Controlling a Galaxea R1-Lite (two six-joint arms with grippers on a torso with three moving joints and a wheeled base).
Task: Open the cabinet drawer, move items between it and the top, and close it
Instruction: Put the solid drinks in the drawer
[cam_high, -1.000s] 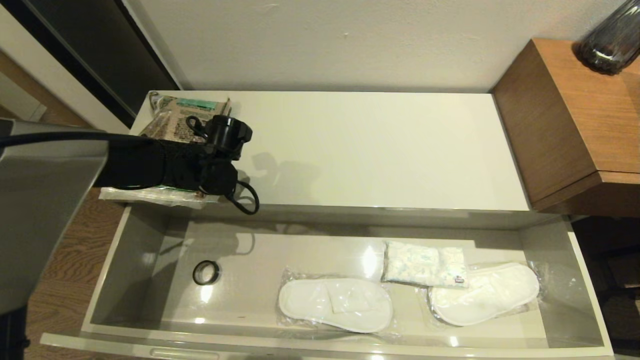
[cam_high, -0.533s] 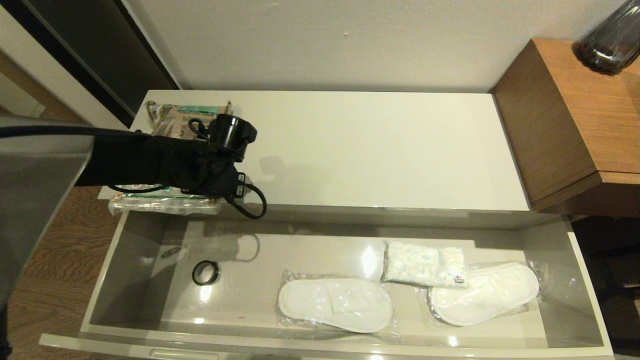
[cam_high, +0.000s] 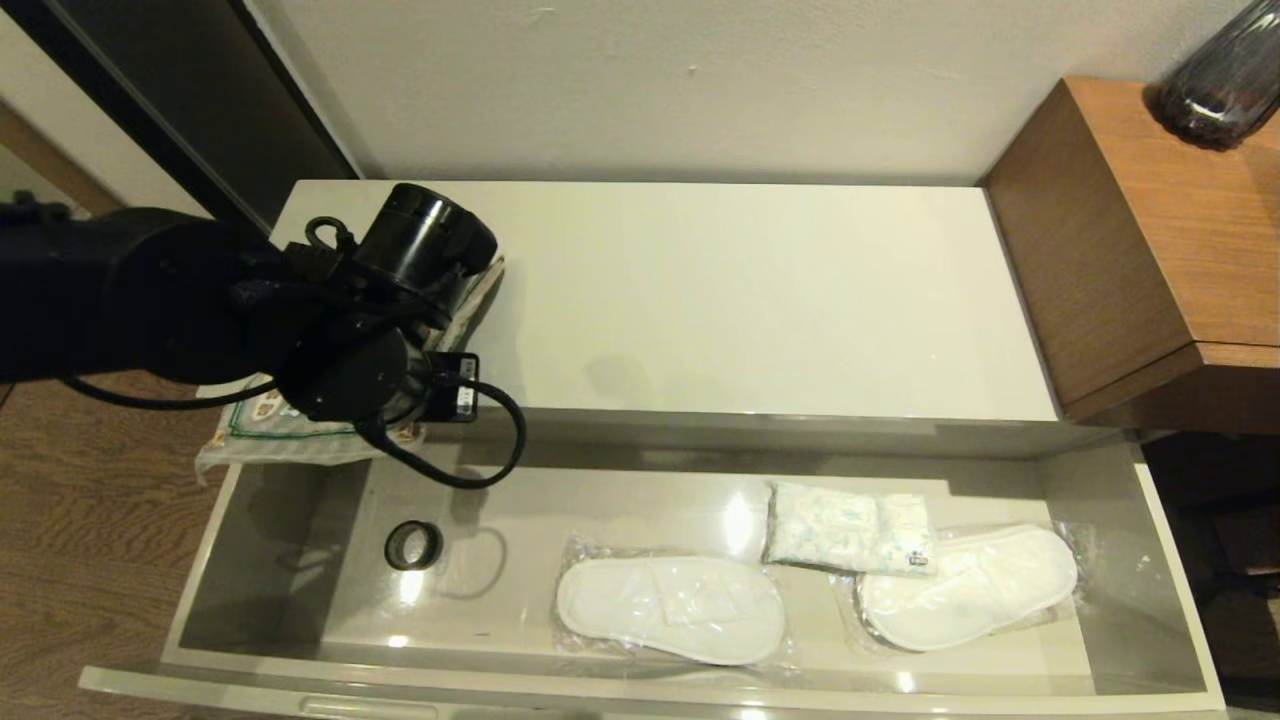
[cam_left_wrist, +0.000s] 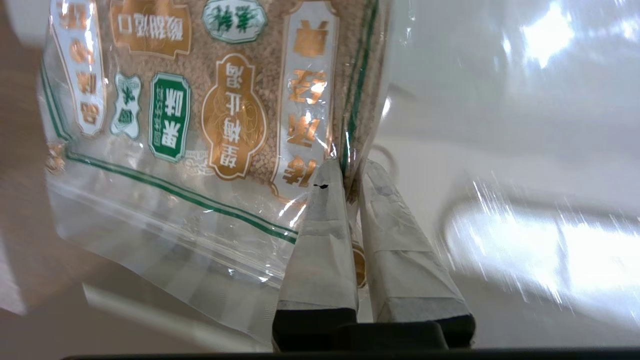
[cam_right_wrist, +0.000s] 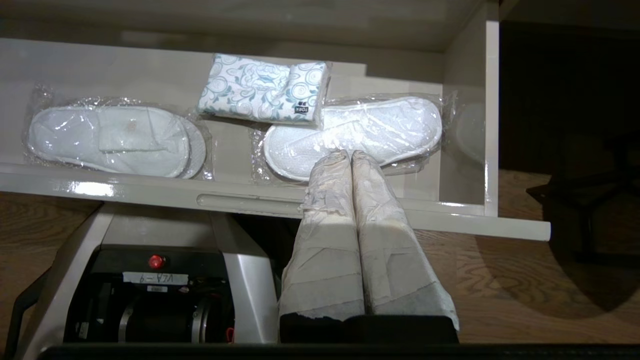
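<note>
Against the plain pale wall stands the low cabinet, its cream top (cam_high: 760, 300) bare along most of its length, with a taller brown wooden unit (cam_high: 1140, 250) at the right end carrying a dark glass vase (cam_high: 1225, 85).

Writing first: the brown-and-green packet (cam_left_wrist: 200, 100) carries gold and green panels of Chinese characters, seen upside down in the left wrist view, and I cannot read them out. The white patterned pack (cam_right_wrist: 265, 89) has a small dark "TORK" tag at one corner.

A second ago the packet lay flat on the left end of the top under the arm. Now the left gripper (cam_left_wrist: 350, 175) has lifted it by one edge, fingers clamped on the clear wrapper, and it hangs tilted over the cabinet's left front corner, partly above the open drawer.

The cabinet drawer (cam_high: 190, 600) is pulled fully out. In it lie a small black tape roll (cam_high: 413, 545) near the left, two pairs of white slippers (cam_high: 670, 608) in clear plastic, and the pack resting against the right pair. None of these has moved.

The right gripper (cam_right_wrist: 351, 165) hangs low in front of the drawer's right part, fingers pressed together on nothing.
</note>
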